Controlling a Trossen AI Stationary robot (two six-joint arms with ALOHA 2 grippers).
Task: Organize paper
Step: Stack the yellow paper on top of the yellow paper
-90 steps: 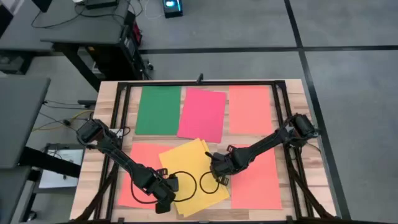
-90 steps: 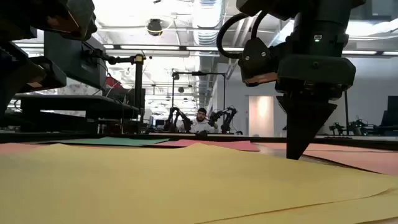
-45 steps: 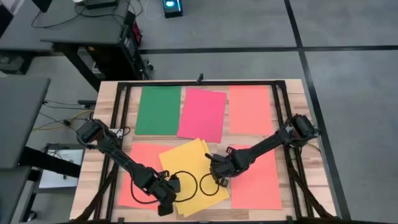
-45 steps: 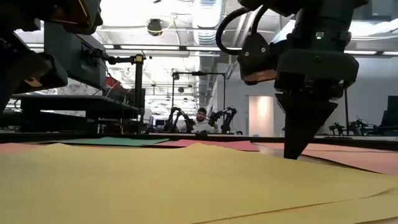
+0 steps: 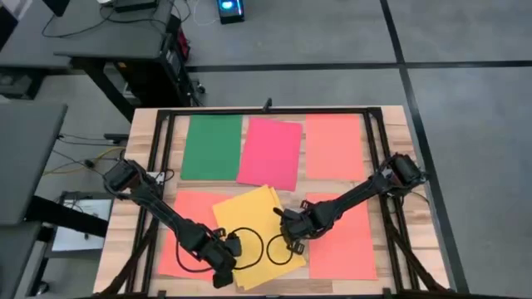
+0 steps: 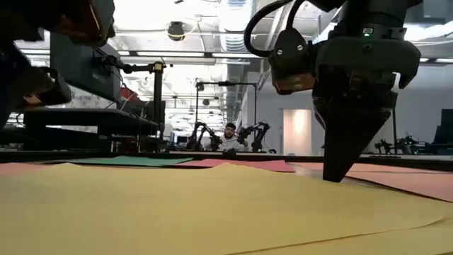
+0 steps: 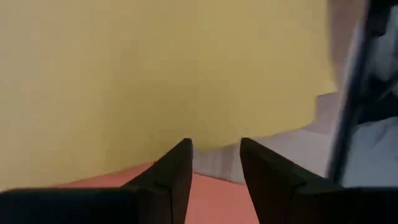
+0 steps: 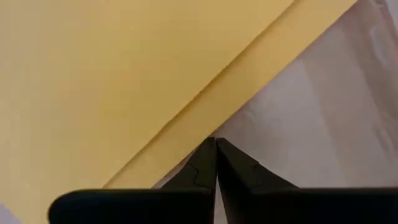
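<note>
Three sheets of paper lie flat along the far side: green (image 5: pixel 214 147), pink-red (image 5: pixel 270 154) and orange (image 5: pixel 335 147). Near the front lie an orange sheet (image 5: pixel 184 234) on the left and another (image 5: pixel 345 241) on the right. Between them lie skewed yellow sheets (image 5: pixel 253 228), staggered one on the other. My right gripper (image 5: pixel 288 242) is shut, tips down at the yellow sheets' right edge. My left gripper (image 5: pixel 226 272) is open, its fingers (image 7: pixel 180 158) at the yellow sheets' near-left edge, over the left orange sheet (image 7: pixel 112 180). My right gripper presses its shut fingertips (image 8: pixel 208 152) down at the outer edge of the lower yellow sheet (image 8: pixel 205 127), beside bare table. The fingers come from above, pointing down (image 6: pixel 333 173). The sheet stays flat on the table. My left gripper stands at the yellow edge (image 7: pixel 214 134); I cannot tell whether it touches.
A black frame (image 5: pixel 266 110) runs round the wooden tabletop. Black cable loops (image 5: pixel 262 245) lie over the yellow sheets between the two grippers. Bare wood (image 8: pixel 336 124) shows just beyond the yellow sheets' right edge. Desks and other robot arms stand in the room beyond the table.
My right gripper, still shut and tip down, has crept a little toward the table's near edge along the yellow sheets' right side.
</note>
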